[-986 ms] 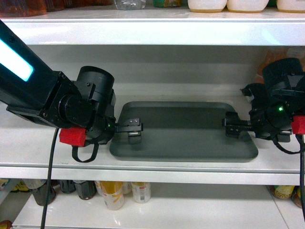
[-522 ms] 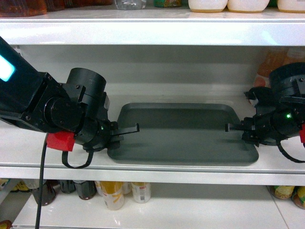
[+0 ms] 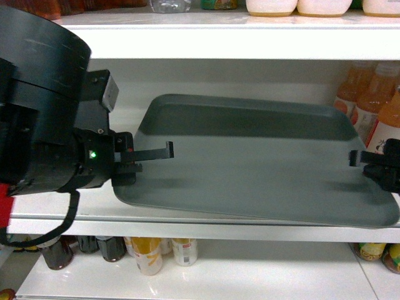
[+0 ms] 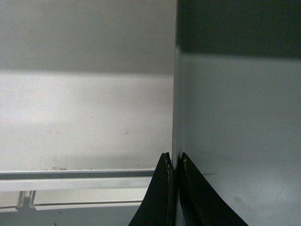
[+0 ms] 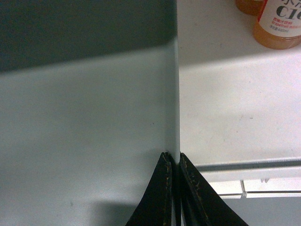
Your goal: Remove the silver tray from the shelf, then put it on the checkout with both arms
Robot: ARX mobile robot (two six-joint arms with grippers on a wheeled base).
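The shelf (image 3: pixel 206 215) is seen as a glossy white board with a thick front edge. The silver tray (image 3: pixel 250 162) is held over it, tilted, with its near long edge at the shelf's front edge. The tray's left rim is pinched by the clenched left gripper (image 4: pixel 173 162), and its right rim is clamped by the right gripper (image 5: pixel 173 160). Orange drink bottles (image 3: pixel 369 106) are stood at the shelf's back right corner.
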